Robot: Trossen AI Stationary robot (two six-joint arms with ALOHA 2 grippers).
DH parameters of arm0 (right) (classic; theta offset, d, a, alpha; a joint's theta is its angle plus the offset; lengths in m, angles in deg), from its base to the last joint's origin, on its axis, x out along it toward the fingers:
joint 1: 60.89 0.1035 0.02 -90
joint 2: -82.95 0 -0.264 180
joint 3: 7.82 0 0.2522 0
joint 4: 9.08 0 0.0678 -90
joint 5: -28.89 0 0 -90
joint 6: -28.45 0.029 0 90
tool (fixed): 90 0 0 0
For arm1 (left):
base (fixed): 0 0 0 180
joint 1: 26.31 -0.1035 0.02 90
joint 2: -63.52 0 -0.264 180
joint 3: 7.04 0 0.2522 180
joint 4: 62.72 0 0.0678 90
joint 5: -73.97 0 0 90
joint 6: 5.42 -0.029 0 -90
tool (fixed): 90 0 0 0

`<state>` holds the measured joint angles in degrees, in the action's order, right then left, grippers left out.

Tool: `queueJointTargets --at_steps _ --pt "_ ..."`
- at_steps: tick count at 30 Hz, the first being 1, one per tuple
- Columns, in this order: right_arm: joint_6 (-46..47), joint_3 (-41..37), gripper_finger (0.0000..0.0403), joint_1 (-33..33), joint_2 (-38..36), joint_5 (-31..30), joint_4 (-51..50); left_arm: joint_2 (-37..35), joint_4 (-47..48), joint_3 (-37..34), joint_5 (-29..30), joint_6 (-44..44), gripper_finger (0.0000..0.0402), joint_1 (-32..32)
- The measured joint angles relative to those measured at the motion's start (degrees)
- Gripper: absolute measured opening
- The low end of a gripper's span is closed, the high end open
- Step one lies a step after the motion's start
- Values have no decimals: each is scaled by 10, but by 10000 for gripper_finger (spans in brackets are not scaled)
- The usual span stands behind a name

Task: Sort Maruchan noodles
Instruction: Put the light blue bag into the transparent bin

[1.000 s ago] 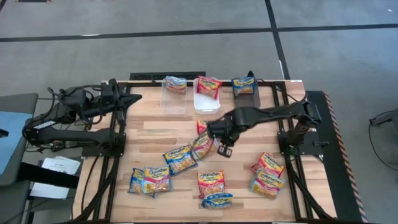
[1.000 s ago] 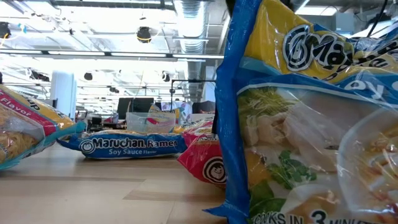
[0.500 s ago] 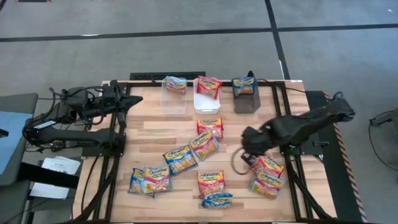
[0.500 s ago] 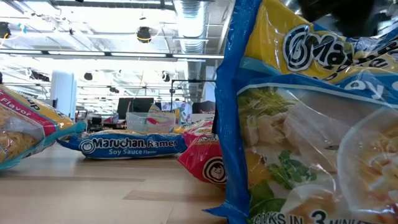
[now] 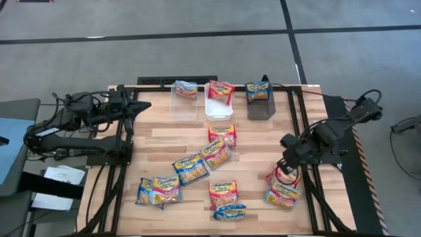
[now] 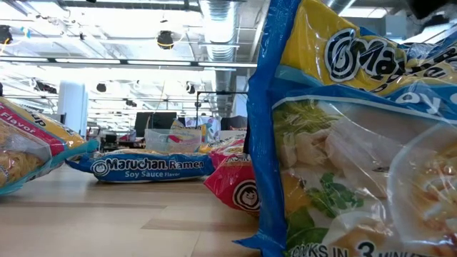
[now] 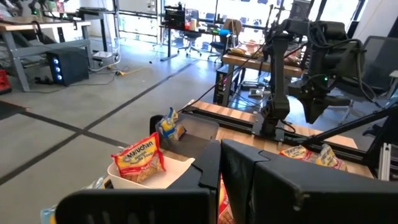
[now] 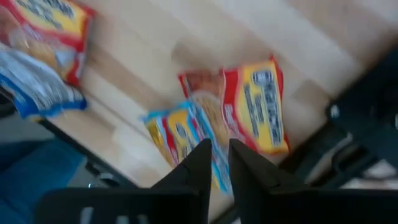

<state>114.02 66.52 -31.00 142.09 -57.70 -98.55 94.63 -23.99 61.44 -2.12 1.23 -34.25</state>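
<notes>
three crinkly yellow-orange ramen packets are sitting in the small bins; nine are still lying loose on the wooden table. the right pincer, slightly spread and empty, is hovering over the red-edged pair. the left pincer is waiting, pressed together.

a wooden worktop carries scattered noodle packets and three bins along its far edge.

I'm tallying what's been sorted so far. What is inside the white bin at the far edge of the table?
One red-and-yellow noodle packet stands leaning in the white bin. Anything lying flat beneath it is hidden by the packet and the bin wall.
</notes>
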Motion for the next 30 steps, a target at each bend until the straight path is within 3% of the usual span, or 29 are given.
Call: queueJointTargets --at_steps 5,14,30 --pt "15 0 138 20 2 56 -14 0 0 0 -1 0 0 0" --pt "16 1 254 62 36 72 -14 0 0 0 -1 0 0 0" --pt "-23 1 261 101 160 70 58 0 0 0 -1 0 0 0"
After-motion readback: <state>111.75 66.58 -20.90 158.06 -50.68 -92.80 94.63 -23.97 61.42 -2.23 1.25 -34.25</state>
